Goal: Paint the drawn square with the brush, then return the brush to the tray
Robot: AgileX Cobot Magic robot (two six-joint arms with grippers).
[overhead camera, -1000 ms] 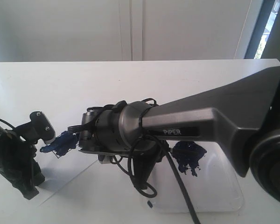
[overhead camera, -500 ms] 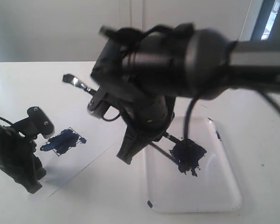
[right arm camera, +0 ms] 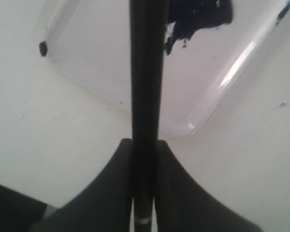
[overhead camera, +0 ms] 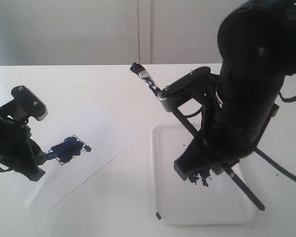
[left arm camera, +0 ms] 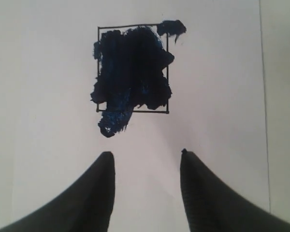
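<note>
Brush [overhead camera: 148,79] slanted, bristles up-left, handle down-right, apparently over tray [overhead camera: 187,203]; right pincer [right arm camera: 144,143] clenching it; left pincer [left arm camera: 145,154] spread.

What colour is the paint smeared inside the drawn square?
Dark blue, almost black; the drawn square shows best in the left wrist view.

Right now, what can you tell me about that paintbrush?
The brush is slim: a long black handle, a short silvery metal ferrule and small flat bristles stained dark blue. It slants, bristles raised in the air, handle end low over the tray; whether it touches there is unclear. The right tool is clamped on the handle.
</note>
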